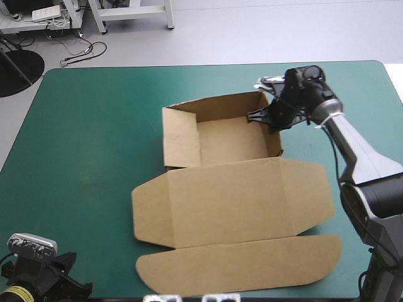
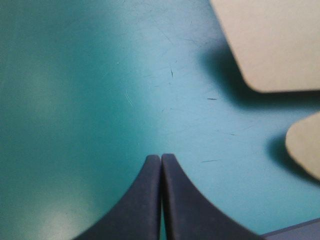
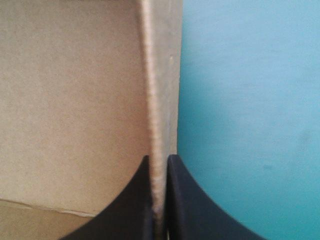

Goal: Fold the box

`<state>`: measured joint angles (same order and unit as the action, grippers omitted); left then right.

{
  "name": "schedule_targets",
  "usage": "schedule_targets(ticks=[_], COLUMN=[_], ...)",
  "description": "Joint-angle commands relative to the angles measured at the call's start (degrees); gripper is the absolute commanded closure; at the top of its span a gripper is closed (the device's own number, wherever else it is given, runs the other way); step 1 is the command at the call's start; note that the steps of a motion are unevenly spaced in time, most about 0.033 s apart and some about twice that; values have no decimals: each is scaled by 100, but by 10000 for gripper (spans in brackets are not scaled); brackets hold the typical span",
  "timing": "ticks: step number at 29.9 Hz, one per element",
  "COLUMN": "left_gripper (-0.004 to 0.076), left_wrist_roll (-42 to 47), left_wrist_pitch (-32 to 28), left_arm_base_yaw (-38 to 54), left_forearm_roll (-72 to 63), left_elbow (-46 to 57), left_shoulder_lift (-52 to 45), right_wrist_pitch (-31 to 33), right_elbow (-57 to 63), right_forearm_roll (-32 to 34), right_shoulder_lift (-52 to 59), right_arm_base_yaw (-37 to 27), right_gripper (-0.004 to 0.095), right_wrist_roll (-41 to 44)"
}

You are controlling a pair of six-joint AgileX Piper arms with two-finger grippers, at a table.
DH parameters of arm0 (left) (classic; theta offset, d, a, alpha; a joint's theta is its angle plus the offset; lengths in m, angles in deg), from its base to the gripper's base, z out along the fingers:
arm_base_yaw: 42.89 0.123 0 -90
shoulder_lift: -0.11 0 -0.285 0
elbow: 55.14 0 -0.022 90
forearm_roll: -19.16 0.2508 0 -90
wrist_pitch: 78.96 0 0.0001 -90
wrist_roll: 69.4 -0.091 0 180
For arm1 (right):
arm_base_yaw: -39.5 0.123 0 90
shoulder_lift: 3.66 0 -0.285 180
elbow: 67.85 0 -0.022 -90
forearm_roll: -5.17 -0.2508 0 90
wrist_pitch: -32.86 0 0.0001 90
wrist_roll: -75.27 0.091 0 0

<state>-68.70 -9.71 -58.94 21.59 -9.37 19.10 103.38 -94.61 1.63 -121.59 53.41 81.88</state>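
The brown box lies right of centre on the teal-green surface. It is an open tray with walls raised at the far side, its floor plain board, and its lid flat toward the near edge. The right end effector is clenched on the tray's right wall. The left end effector, clenched on nothing, hovers at the near-left corner.

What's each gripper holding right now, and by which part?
Right gripper is shut on the box, pinching the top edge of the tray's right wall near its middle. Left gripper holds nothing, fingers shut over the teal-green cover.
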Motion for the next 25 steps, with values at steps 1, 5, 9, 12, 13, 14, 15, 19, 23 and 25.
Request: schedule_targets(ticks=[1,5,9,12,13,14,15,19,23,25], left_gripper=[734,734,734,734,734,734,734,734,734,734], left_wrist_roll=[47,13,24,24,24,24,24,24,24,24], left_wrist_pitch=[-353,-353,-353,-353,-353,-353,-353,-353,-353,-353], left_arm_base_yaw=[-18,-18,-18,-18,-18,-18,-18,-18,-18,-18], left_forearm_roll=[29,118,347,532,580,622,652,723,746,746], left_elbow=[-126,-126,-126,-126,-126,-126,-126,-126,-126,-126], left_shoulder_lift=[71,71,71,71,71,71,71,71,71,71], right_wrist_pitch=[116,116,116,116,116,116,116,116,116,116], right_elbow=[-212,-212,-212,-212,-212,-212,-212,-212,-212,-212], right_forearm_roll=[353,353,449,580,659,757,872,1192,1175,1106], right_shoulder_lift=[645,714,617,469,422,367,343,257,269,336], right_arm_base_yaw=[-891,-1932,-2822,-3258,-3342,-3396,-3410,-3410,-3410,-3410], right_gripper=[923,923,922,900,874,836,795,535,457,460], right_wrist_roll=[-205,-452,-848,-996,-996,-996,-996,-1063,-1126,-1114])
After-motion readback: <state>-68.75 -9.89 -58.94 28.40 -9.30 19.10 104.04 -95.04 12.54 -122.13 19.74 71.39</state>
